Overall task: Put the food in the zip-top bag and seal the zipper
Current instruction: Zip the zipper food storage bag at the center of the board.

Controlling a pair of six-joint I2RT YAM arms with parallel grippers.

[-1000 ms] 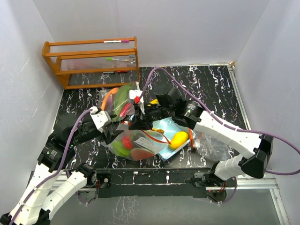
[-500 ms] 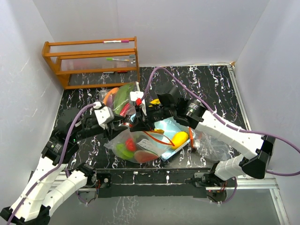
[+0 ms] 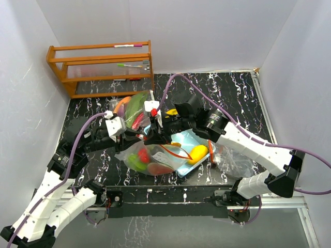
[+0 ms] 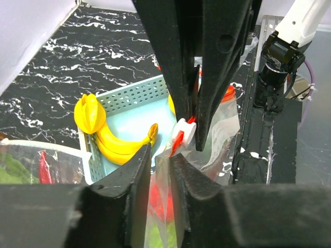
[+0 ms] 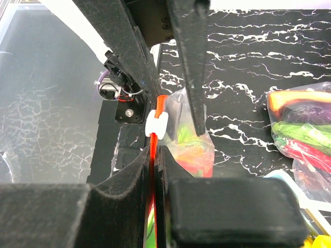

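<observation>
Top view: zip-top bag (image 3: 150,159) hangs at lower centre above the black marbled table (image 3: 232,98), just ahead of the arm bases. Red and green food pieces (image 3: 142,157) show through its film.

Right gripper (image 5: 153,152): fingers are pressed together on the bag's red zipper (image 5: 161,102). I see no gap beside the strip in the right wrist view. A white slider (image 5: 156,124) sits on the zipper just beyond the fingertips.

Left gripper (image 4: 160,155): fingers stand close together with a narrow slot between them. The bag's clear top edge runs up through that slot. I cannot tell whether the pads actually pinch the film. In the left wrist view the two grippers face each other tip to tip, the slider between them.

Food outside the bag:
- Yellow bananas (image 4: 116,142) lie in the light-blue perforated basket (image 4: 135,98), against its left wall.
- Yellow mango (image 3: 198,153) is in the same basket, right of the bag in the top view.

A second clear bag (image 3: 135,109) of coloured pieces lies above centre. A wooden rack (image 3: 101,64) stands at upper left against the wall.
</observation>
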